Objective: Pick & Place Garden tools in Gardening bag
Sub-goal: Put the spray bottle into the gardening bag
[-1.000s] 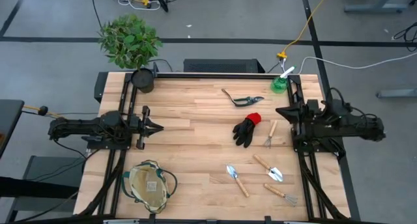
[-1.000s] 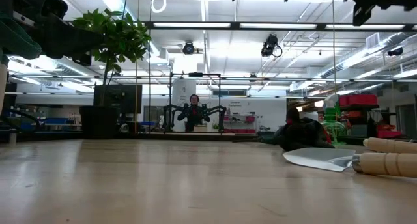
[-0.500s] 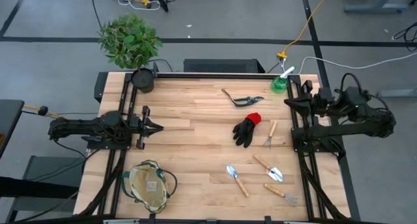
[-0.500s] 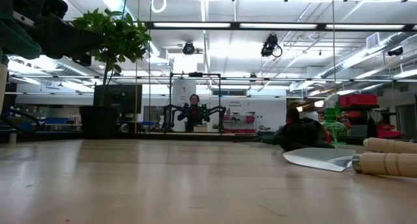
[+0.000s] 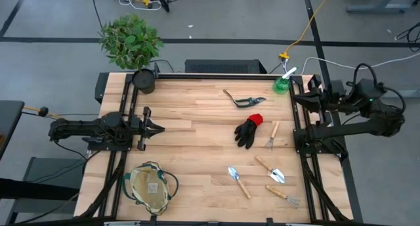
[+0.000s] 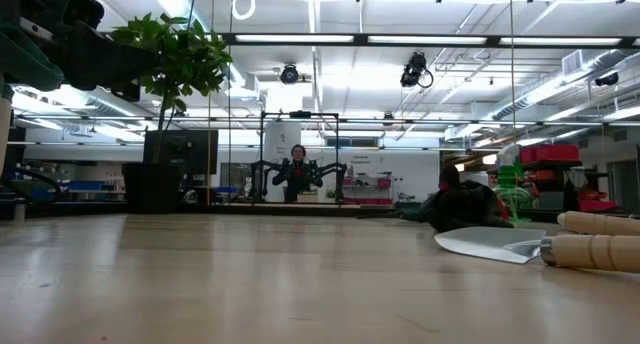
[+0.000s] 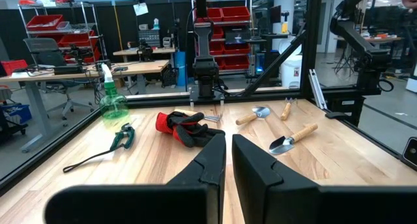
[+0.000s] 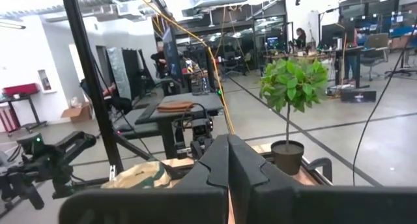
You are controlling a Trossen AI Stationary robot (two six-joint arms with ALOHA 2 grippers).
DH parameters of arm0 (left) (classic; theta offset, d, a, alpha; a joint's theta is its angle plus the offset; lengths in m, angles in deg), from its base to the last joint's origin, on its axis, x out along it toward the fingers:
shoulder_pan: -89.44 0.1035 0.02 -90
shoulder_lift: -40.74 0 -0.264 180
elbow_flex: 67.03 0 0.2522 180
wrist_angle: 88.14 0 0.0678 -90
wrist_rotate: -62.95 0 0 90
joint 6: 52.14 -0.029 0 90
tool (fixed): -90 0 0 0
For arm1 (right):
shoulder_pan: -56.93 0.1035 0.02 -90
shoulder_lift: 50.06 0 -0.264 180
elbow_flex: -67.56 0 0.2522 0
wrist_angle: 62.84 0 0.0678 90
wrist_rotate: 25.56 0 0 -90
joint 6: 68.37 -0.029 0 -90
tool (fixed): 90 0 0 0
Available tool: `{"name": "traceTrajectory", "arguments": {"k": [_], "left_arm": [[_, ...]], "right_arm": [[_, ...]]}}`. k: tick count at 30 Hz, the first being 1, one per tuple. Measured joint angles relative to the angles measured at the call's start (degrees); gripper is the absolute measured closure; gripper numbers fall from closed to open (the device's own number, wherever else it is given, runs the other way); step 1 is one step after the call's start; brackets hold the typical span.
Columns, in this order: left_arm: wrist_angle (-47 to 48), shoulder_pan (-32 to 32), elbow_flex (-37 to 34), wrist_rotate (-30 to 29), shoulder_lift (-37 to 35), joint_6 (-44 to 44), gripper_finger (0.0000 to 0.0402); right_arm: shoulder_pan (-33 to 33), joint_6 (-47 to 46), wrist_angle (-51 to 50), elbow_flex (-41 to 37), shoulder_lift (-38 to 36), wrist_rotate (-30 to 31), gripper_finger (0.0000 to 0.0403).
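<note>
Round beige gardening bag — green-trimmed, mouth open.

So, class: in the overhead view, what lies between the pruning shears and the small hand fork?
The black glove lies between the pruning shears and the hand fork, seen from above.

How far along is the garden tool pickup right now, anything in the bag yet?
Nothing looks done: the gardening bag shows no tool inside. The pruning shears, glove, spray bottle and four small trowels and forks, such as one trowel, all lie on the table. Nothing is in hand: the left pincer and right pincer are shut and empty. Every tool is left.
</note>
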Motion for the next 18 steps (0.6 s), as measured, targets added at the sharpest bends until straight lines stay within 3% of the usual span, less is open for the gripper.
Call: {"name": "traceTrajectory", "arguments": {"k": [18], "left_arm": [[0.0, 0.0, 0.0, 0.0, 0.0, 0.0, 0.0369]], "right_arm": [[0.0, 0.2, -0.6, 0.0, 1.3, 0.0, 0.0403]]}}
